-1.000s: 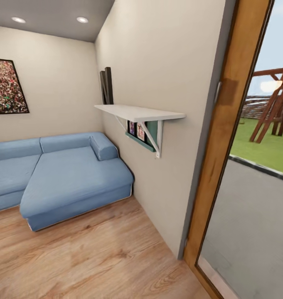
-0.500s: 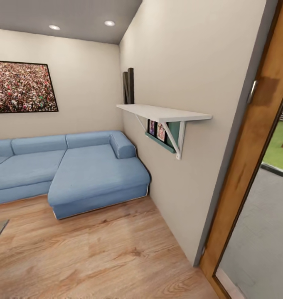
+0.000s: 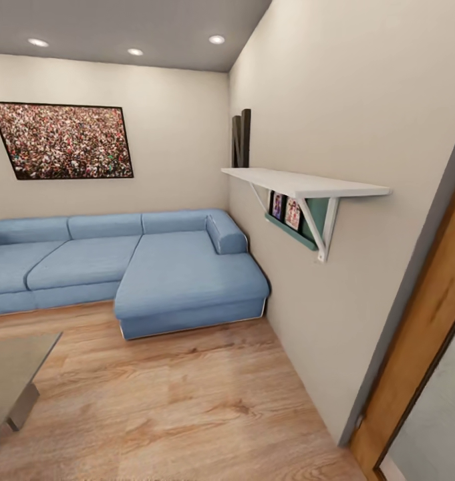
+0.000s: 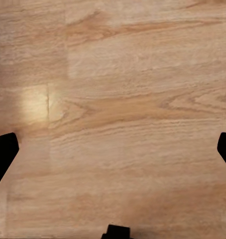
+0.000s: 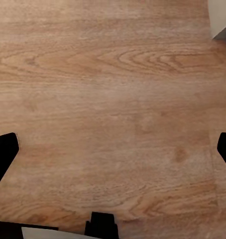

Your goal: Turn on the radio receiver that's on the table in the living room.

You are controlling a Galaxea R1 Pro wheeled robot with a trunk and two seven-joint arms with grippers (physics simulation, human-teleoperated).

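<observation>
Inside the living room (image 3: pixel 174 394), with only a corner of the grey coffee table (image 3: pixel 13 361) showing at the head view's lower left.

Judging from this, the task is sitting at its approach stage: the radio receiver is not showing, so finding it, reaching it and switching it on are all left. Both wrist cameras are looking down at the plank floor. The left gripper (image 4: pixel 113 149) and right gripper (image 5: pixel 113 149) are each showing fingers (image 4: pixel 2 154) spread wide at the frame edges, holding and touching nothing.
</observation>
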